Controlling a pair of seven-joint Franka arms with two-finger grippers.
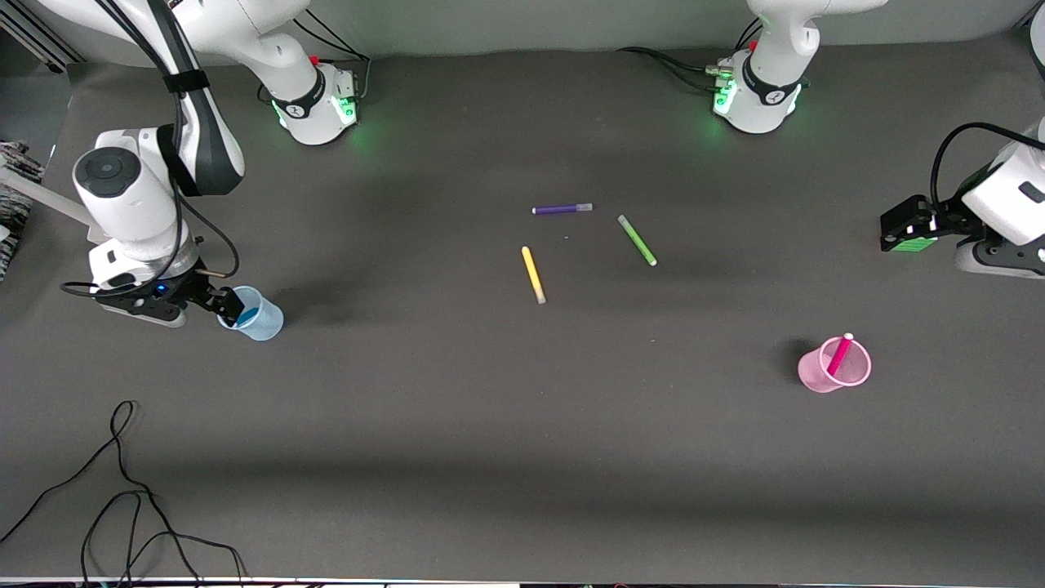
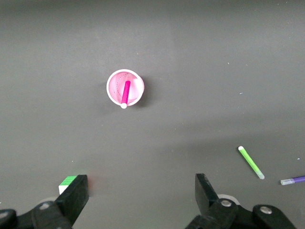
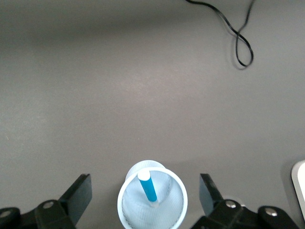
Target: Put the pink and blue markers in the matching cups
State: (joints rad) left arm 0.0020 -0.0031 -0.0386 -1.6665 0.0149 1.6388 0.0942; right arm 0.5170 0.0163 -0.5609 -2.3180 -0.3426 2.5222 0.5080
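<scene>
The pale blue cup (image 1: pixel 260 317) stands upright at the right arm's end of the table. The blue marker (image 3: pixel 148 187) leans inside it, pale cap up. My right gripper (image 1: pixel 229 305) is open just above the cup (image 3: pixel 172 201), one finger on each side of the rim, touching nothing. The pink cup (image 1: pixel 834 366) stands toward the left arm's end, with the pink marker (image 1: pixel 839 356) leaning inside it. In the left wrist view the same cup (image 2: pixel 136 87) and marker (image 2: pixel 126 92) show from above. My left gripper (image 1: pixel 904 232) waits open and empty over the table's end (image 2: pixel 141 200).
Three loose markers lie mid-table: purple (image 1: pixel 562 209), green (image 1: pixel 637 240) and yellow (image 1: pixel 533 274). The green (image 2: pixel 251 162) and purple (image 2: pixel 293 181) ones also show in the left wrist view. A black cable (image 1: pixel 122 490) loops near the front edge at the right arm's end.
</scene>
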